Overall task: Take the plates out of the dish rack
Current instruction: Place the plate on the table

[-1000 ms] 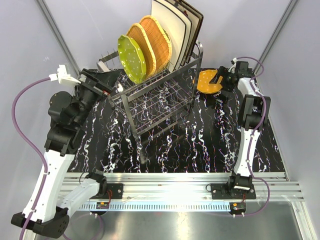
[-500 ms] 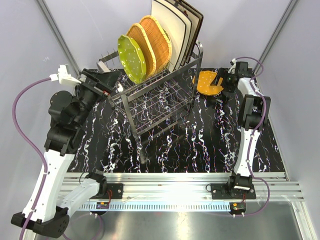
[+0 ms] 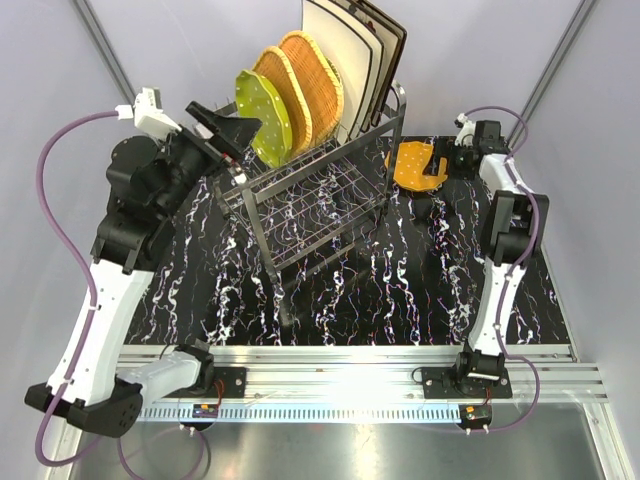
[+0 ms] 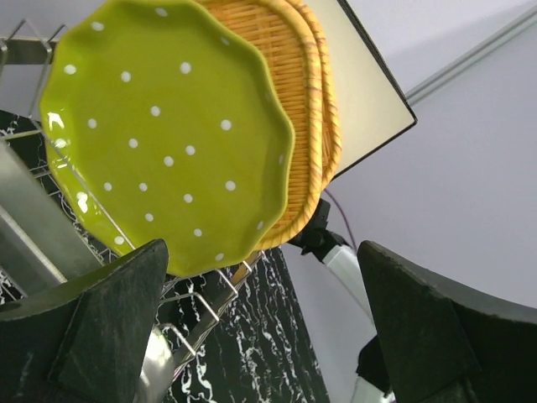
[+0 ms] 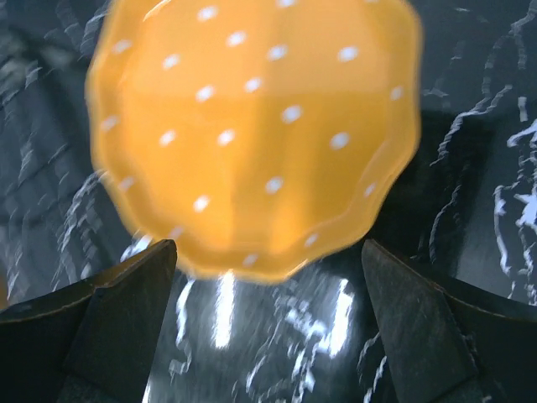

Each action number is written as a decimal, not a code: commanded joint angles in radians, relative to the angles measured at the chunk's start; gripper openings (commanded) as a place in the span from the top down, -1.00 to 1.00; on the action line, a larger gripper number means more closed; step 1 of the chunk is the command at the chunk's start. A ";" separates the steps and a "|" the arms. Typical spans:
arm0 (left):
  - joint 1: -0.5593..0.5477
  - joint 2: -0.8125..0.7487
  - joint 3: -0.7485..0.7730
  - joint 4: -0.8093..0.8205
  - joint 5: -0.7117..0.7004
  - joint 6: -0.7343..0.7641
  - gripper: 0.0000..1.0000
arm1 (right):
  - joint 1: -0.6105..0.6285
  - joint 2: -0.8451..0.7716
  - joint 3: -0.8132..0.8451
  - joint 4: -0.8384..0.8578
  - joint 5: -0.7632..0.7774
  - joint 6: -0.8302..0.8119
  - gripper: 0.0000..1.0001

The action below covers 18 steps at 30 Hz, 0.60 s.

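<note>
The chrome dish rack (image 3: 320, 195) stands at the middle back of the table. In its top tier stand a green dotted plate (image 3: 263, 117), two wicker plates (image 3: 305, 85) and large cream square plates (image 3: 345, 60). My left gripper (image 3: 222, 128) is open just left of the green plate (image 4: 168, 134), nothing between its fingers (image 4: 109, 327). Behind the green one show the wicker plates (image 4: 312, 101) and a cream plate (image 4: 369, 92). An orange dotted plate (image 3: 415, 163) lies flat on the table right of the rack. My right gripper (image 3: 452, 158) is open beside it, the orange plate (image 5: 252, 134) just beyond its fingertips.
The table top (image 3: 400, 290) is black with white marbling. White walls close in at the back and sides. An aluminium rail (image 3: 350, 370) with both arm bases runs along the near edge. The rack's steel tube (image 4: 33, 235) and wire prongs (image 4: 197, 302) lie close under my left gripper.
My left arm has risen and swung right, bringing its open gripper up beside the green plate. My right gripper has drawn back a little from the orange plate.
</note>
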 commanded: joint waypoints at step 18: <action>-0.111 0.355 0.475 -0.200 -0.226 0.083 -0.43 | 0.001 -0.785 -0.497 -0.004 -0.375 -0.224 -0.99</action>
